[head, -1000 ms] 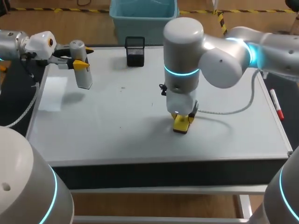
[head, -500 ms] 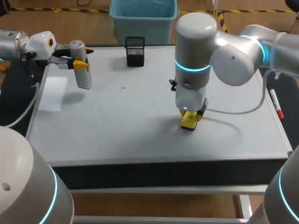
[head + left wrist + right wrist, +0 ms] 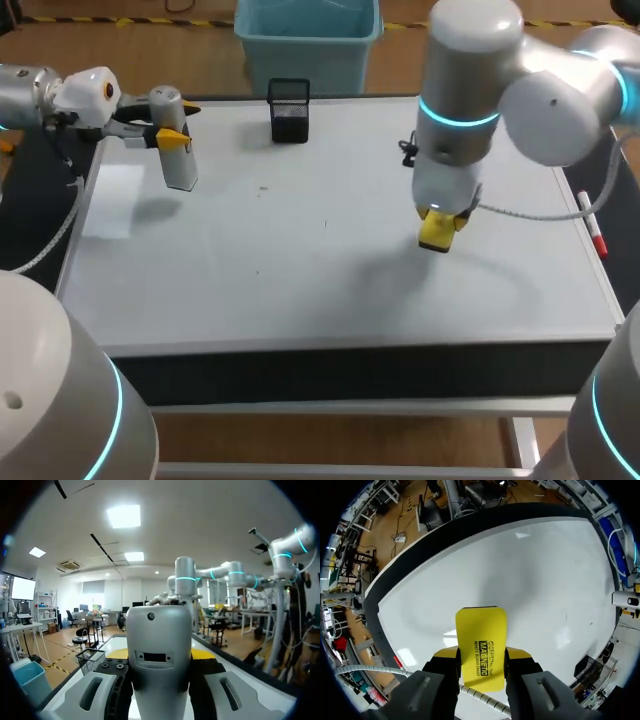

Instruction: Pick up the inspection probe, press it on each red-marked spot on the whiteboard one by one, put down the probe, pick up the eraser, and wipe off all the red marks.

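In the head view the left gripper (image 3: 168, 134) sits at the upper left of the frame, its fingers pinching the inspection probe (image 3: 180, 165) from both sides, the probe hanging upright over the whiteboard's (image 3: 300, 260) left edge. The left wrist view adds the probe's (image 3: 159, 665) flat face with a small dark window, and a yellow tip showing on each side of it. Right of centre, the right gripper (image 3: 440, 222) is clamped on the yellow eraser (image 3: 438, 232). Its shadow lies apart from it on the board, so it looks lifted. Only the right wrist view shows the eraser's (image 3: 481, 630) black lettering (left unread here), which runs along its length between the gripper's (image 3: 482, 656) fingers. A black mesh basket (image 3: 289, 110) stands at the board's far edge, and a red-capped marker (image 3: 592, 225) lies at its right edge.
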You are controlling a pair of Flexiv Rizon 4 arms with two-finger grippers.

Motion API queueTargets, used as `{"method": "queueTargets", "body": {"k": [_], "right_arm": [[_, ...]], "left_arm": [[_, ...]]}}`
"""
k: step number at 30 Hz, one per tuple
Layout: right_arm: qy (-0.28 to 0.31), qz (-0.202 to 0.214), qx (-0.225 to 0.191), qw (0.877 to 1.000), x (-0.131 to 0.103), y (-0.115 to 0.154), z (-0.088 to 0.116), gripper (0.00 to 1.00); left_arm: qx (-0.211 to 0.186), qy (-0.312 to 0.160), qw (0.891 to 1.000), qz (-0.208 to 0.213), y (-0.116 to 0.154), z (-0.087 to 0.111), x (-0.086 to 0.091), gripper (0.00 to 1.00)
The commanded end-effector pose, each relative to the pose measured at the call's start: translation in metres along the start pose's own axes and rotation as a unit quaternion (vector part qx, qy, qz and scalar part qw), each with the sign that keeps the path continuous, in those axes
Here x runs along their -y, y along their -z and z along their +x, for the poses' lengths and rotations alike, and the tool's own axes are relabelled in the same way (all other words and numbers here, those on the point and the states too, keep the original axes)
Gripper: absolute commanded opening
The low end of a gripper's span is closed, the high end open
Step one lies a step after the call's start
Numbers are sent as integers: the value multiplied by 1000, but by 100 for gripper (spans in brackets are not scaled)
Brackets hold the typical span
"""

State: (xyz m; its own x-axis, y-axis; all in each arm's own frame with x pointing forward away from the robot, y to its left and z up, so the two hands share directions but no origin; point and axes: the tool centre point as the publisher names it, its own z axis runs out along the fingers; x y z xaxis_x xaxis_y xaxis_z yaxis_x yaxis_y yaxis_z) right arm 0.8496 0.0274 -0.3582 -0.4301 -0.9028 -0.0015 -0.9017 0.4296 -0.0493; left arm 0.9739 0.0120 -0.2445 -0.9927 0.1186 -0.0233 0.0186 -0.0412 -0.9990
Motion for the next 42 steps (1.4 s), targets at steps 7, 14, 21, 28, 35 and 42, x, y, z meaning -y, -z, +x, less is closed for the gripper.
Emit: {"method": "queueTargets", "body": {"k": [7,14,21,28,35,42], "right_arm": [[6,-6,41,999,3,7,24,0],[6,-6,41,999,3,7,24,0],[11,-3,32,999,17,2,28,0],[45,-10,18,999,63,-6,28,0],[88,6,-11,996,116,-2,14,0],[114,9,-18,993,162,5,-12,0]], "left_arm": [[-2,1,1000,0,1,-1,1,0],[-2,1,1000,0,1,-1,1,0],[-2,1,1000,0,1,-1,1,0],[-2,1,1000,0,1,-1,1,0],[-2,1,1000,0,1,-1,1,0],[-2,1,1000,0,1,-1,1,0]]}}
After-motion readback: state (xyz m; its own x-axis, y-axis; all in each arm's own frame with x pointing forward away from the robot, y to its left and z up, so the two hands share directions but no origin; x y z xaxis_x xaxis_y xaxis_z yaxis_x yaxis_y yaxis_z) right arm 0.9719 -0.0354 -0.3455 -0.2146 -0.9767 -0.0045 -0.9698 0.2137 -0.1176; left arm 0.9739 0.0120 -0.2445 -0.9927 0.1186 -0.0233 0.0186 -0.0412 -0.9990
